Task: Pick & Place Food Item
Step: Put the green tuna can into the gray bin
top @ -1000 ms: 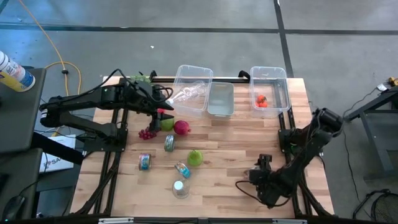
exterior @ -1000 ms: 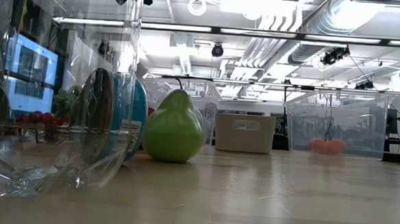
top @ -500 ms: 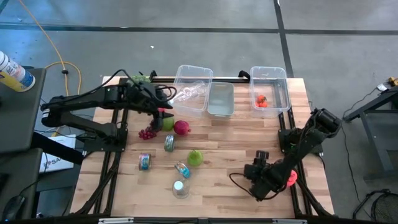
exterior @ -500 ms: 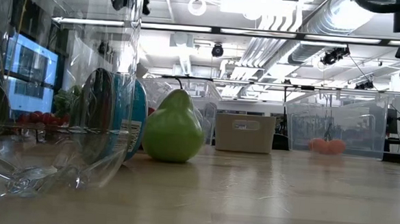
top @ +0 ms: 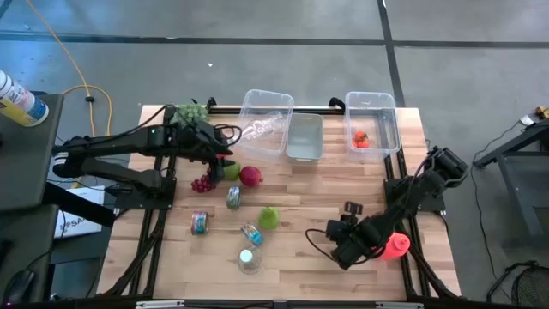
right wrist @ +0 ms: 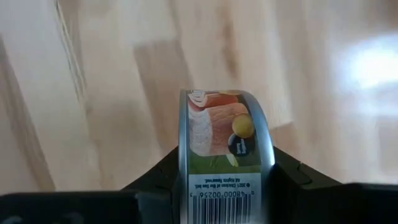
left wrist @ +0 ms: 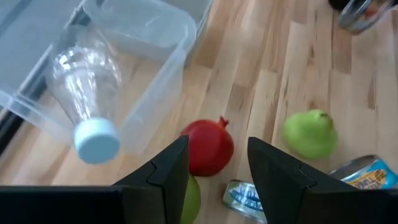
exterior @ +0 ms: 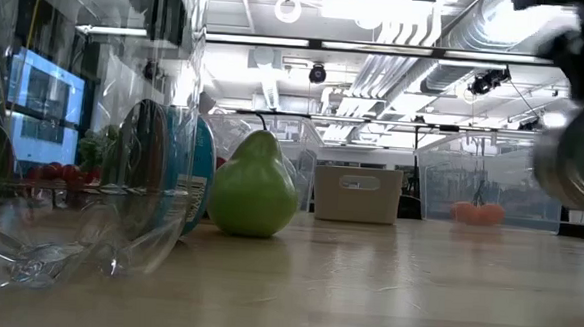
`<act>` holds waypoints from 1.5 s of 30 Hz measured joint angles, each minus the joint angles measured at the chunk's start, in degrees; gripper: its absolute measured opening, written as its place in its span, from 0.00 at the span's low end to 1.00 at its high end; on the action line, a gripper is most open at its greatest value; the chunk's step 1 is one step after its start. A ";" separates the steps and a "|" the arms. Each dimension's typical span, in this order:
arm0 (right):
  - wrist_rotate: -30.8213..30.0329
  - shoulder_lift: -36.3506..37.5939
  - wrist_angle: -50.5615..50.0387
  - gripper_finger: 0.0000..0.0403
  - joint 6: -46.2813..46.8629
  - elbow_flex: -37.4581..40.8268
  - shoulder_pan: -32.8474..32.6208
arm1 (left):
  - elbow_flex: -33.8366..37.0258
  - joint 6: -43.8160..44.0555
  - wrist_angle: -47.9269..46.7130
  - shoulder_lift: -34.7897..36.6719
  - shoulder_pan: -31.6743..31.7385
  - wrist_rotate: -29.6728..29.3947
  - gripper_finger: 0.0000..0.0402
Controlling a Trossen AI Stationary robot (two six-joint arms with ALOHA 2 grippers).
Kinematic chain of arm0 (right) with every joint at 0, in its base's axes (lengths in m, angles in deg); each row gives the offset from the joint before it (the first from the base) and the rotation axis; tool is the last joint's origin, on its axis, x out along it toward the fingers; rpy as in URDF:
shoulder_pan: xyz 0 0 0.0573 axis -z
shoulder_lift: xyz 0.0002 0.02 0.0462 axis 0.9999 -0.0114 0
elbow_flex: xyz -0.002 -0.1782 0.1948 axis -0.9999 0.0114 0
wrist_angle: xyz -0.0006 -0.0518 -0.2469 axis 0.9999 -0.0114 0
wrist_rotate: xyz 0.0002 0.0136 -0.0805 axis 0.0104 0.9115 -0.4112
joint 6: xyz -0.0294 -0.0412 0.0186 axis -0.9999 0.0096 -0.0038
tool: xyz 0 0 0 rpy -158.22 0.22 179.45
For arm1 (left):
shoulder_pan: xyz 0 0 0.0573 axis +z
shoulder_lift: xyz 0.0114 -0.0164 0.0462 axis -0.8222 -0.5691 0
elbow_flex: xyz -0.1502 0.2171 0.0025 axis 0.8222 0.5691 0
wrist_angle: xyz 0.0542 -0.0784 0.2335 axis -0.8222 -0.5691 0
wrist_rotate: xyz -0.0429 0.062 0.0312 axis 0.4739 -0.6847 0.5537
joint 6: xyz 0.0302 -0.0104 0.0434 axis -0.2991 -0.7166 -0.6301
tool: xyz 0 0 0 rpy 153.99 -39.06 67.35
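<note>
I see my left gripper (left wrist: 214, 167) with fingers parted over a pomegranate (left wrist: 207, 148); a pear (left wrist: 310, 134) at three o'clock (upright), a clear bottle (left wrist: 84, 109) at nine.

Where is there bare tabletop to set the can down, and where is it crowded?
The right gripper holds the can in its jaws. Bare wood lies between the green pear and that gripper, and ahead of it up to the bin with the red item. The left half is crowded: grapes, pomegranate, tins.
</note>
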 joint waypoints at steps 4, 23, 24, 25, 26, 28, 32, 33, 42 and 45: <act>-8.35 0.02 -1.67 0.32 -7.71 -5.45 3.56 | 5.34 3.00 2.91 3.99 -1.69 0.02 0.39; -31.08 0.19 -0.43 0.32 -19.14 -18.34 37.25 | 6.97 0.23 3.05 12.93 -11.51 -0.14 0.39; -30.27 0.15 -0.15 0.32 -18.36 -18.29 39.07 | 6.98 0.26 3.05 12.83 -11.77 -0.13 0.39; -29.60 0.11 0.75 0.32 -17.72 -18.11 40.49 | 6.98 0.26 3.05 12.77 -11.99 -0.13 0.39; -29.10 0.11 1.90 0.32 -17.72 -17.95 41.75 | 6.99 0.23 3.05 12.73 -12.13 -0.09 0.39; -27.06 0.12 5.02 0.32 -17.74 -17.49 43.86 | 6.99 0.21 3.05 12.72 -12.35 -0.07 0.39; -23.27 -0.07 9.41 0.32 -17.33 -16.23 47.85 | 7.05 0.28 3.05 12.72 -12.41 -0.09 0.39; -22.26 -0.57 11.71 0.32 -17.41 -15.58 48.63 | 7.10 0.28 3.04 12.72 -12.41 -0.09 0.39; -17.65 -2.94 19.31 0.32 -13.35 -9.54 54.12 | 7.10 0.19 3.07 12.63 -12.39 -0.02 0.39; -16.17 -2.86 24.71 0.32 -11.39 -7.27 55.96 | 7.10 0.19 3.06 12.46 -12.39 -0.02 0.39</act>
